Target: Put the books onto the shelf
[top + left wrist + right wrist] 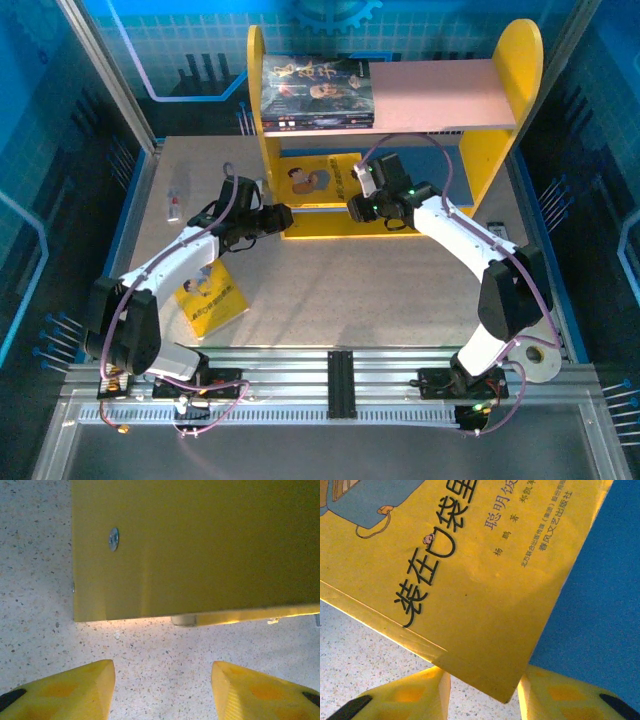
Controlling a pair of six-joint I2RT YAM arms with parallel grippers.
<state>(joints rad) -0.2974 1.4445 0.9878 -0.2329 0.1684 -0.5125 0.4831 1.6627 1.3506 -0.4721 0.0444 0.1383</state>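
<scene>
The shelf [517, 80] stands at the back of the table, with dark books [320, 92] stacked on its pink upper board. A yellow book [312, 180] lies flat on the blue lower board [600, 590]. My right gripper [356, 205] is at that book's near right corner. In the right wrist view the yellow book [470, 580] has its corner over the gap of the right gripper [482, 696], whose jaws stand apart. Another yellow book [210, 298] lies on the table beside the left arm. My left gripper [285, 217] is open and empty by the shelf's left panel [200, 545], with bare table between the jaws of the left gripper [162, 690].
A small white device [175, 206] lies on the table at the far left. A tape roll [541, 362] sits near the right arm's base. Blue walls close in the table on both sides. The shelf's yellow side panels reach down to the table.
</scene>
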